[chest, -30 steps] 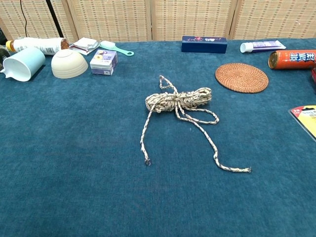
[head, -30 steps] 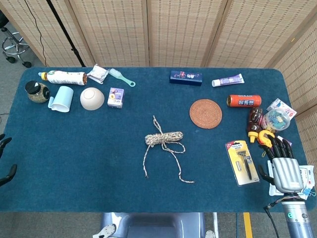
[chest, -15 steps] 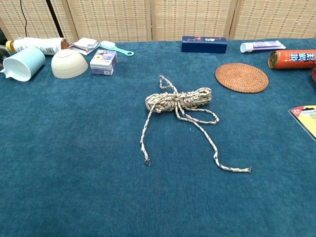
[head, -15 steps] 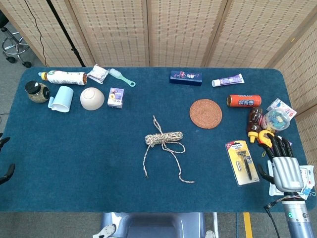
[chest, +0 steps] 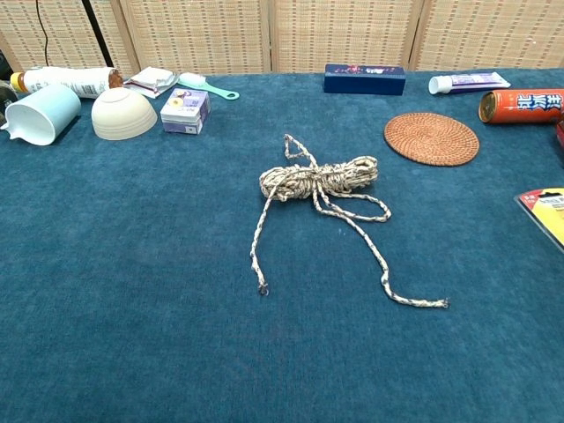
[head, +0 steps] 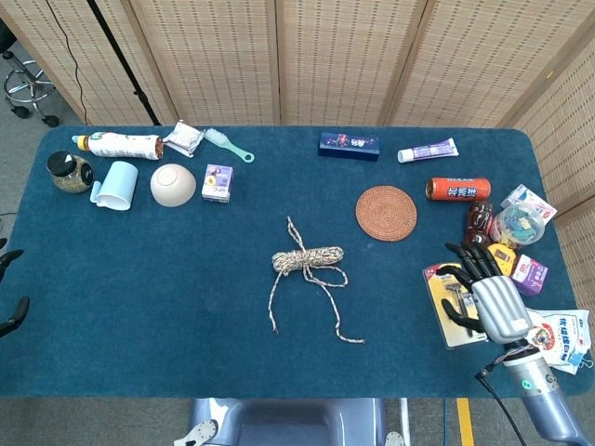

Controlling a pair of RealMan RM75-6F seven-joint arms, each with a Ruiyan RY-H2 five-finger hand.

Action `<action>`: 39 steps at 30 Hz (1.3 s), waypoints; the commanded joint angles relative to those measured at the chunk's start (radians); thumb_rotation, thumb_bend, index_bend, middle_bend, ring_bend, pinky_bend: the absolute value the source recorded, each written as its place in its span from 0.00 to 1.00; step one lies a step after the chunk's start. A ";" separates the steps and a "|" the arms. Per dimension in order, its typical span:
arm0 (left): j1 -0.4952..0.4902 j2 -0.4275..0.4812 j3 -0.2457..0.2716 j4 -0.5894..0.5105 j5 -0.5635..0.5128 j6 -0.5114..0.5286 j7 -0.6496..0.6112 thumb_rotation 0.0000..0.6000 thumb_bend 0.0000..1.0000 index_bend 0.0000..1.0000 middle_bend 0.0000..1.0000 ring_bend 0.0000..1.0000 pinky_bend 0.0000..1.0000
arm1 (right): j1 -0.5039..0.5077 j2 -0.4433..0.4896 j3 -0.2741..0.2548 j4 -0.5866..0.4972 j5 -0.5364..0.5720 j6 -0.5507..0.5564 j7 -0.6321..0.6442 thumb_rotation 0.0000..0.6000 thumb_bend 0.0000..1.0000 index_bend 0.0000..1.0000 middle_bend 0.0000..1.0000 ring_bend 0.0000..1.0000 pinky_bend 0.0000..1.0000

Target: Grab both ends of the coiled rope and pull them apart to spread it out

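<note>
Well, rope (head: 308, 259): coiled at the middle of the blue counter (head: 139, 279), two loose ends trailing toward the lower edge of the frame.
Right hand (head: 490, 302): lower right, over the razor pack (head: 447, 297), fingers (head: 462, 253) spread apart, holding nothing.
Left hand (head: 9, 311): only dark tips at the far left edge; cannot tell whether apart or together.
Woven coaster (head: 386, 213): right of the rope, well apart.

Bright, even overhead light; shadows soft and faint; both views sharp, no glare or blur.
</note>
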 commanded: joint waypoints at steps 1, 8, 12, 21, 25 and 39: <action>-0.007 0.008 -0.007 -0.006 -0.004 -0.003 0.007 0.99 0.36 0.18 0.09 0.14 0.01 | 0.080 -0.011 0.015 0.005 -0.052 -0.065 0.051 1.00 0.39 0.38 0.14 0.08 0.05; -0.022 0.033 -0.024 -0.025 -0.016 -0.011 0.023 1.00 0.36 0.18 0.09 0.15 0.01 | 0.224 -0.059 0.026 0.010 -0.105 -0.195 0.112 1.00 0.39 0.42 0.15 0.09 0.05; -0.030 0.047 -0.031 -0.034 -0.016 -0.014 0.031 0.99 0.36 0.18 0.09 0.15 0.01 | 0.293 -0.099 0.020 0.023 -0.133 -0.256 0.125 1.00 0.39 0.43 0.15 0.09 0.04; -0.037 0.068 -0.028 -0.055 -0.008 -0.019 0.045 1.00 0.36 0.18 0.09 0.16 0.01 | 0.401 -0.194 0.008 0.091 -0.156 -0.341 0.092 1.00 0.39 0.44 0.15 0.09 0.00; -0.042 0.075 -0.030 -0.059 -0.013 -0.025 0.050 1.00 0.36 0.18 0.09 0.16 0.01 | 0.441 -0.244 -0.005 0.148 -0.166 -0.363 0.090 1.00 0.39 0.44 0.15 0.09 0.00; -0.049 0.095 -0.032 -0.072 -0.020 -0.030 0.055 1.00 0.36 0.18 0.09 0.16 0.01 | 0.531 -0.314 -0.093 0.300 -0.234 -0.388 0.091 1.00 0.39 0.50 0.19 0.07 0.00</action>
